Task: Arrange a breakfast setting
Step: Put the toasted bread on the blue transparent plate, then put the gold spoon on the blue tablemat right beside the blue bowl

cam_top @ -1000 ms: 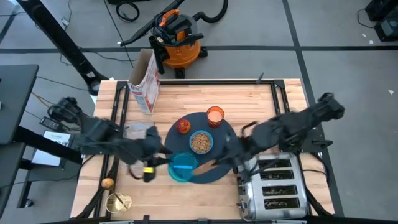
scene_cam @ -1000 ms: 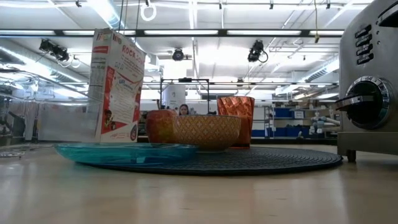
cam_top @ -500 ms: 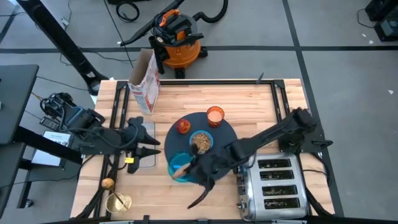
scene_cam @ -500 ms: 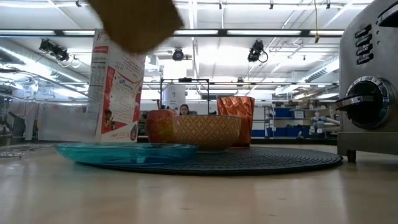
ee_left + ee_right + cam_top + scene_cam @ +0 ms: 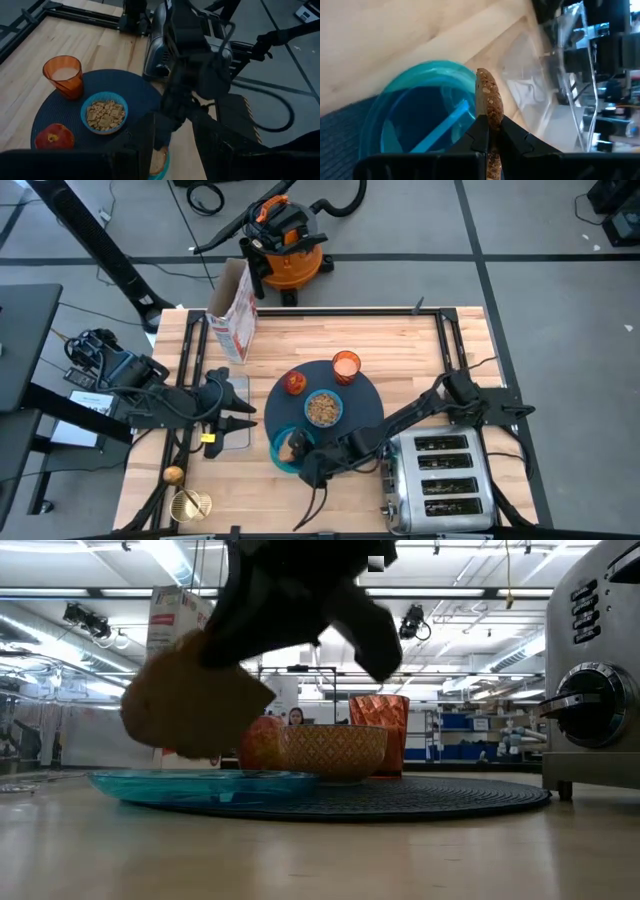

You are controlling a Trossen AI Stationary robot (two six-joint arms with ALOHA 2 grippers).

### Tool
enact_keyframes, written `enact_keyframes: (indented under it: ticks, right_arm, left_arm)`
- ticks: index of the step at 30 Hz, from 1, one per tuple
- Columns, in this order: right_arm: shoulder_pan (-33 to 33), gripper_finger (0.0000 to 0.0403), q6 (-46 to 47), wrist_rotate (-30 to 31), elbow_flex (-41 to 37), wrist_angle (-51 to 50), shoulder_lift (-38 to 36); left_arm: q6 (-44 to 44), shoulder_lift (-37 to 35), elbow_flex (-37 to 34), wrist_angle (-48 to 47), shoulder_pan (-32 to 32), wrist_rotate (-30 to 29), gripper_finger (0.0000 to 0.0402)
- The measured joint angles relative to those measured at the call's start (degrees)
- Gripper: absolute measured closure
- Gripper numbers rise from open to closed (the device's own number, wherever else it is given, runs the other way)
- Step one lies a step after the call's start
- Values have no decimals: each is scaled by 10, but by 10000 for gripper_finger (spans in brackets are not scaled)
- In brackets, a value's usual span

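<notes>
A dark slate-blue round mat (image 5: 345, 425) lies mid-table. On it stand a light-blue bowl of cereal (image 5: 323, 408), a red apple (image 5: 294, 382) and a copper-orange cup (image 5: 346, 365). A teal shallow dish (image 5: 282, 452) rests on the mat's near left edge. My right gripper (image 5: 305, 460) is shut on a slice of toast (image 5: 195, 705) just above the dish. My left gripper (image 5: 240, 414) is open and empty at the table's left, over a clear tray (image 5: 228, 432). I cannot pick out the spoon. My right gripper pinches the toast's two flat faces (image 5: 489, 116) between its two fingers, at one edge of the slice. The fingers slant down from the table's right. The slice hangs tilted below the fingers, clear of the dish (image 5: 420, 117).
A chrome toaster (image 5: 440, 480) stands at the near right, right beside my right arm. A cereal box (image 5: 232, 310) stands at the far left. Small gold things (image 5: 188, 500) sit at the near left corner. Bare wood shows along the table's far right part.
My right gripper has carried the toast from beside the toaster toward the left and then down over the teal dish. The slice now hangs much lower than half a second ago. My left gripper has drawn back from the dish toward the table's left edge and stopped there.
</notes>
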Motion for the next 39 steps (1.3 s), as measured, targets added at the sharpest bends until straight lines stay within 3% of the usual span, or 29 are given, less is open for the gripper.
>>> enact_keyframes:
  ticks: [9,16,20,29,39]
  right_arm:
    - [10,370,-40,15,0,9,35]
    - [6,358,-18,-37,1,-27,33]
    - [2,335,12,-60,1,-43,33]
    - [-2,257,60,-39,1,-47,31]
    - [7,226,102,3,1,-52,-33]
  left_arm:
    - [0,0,0,-5,0,0,260]
    - [-6,0,0,-6,0,0,260]
    - [-7,0,0,-7,-6,0,260]
    - [11,0,0,26,-50,0,260]
    - [-115,-14,0,-36,-100,29,260]
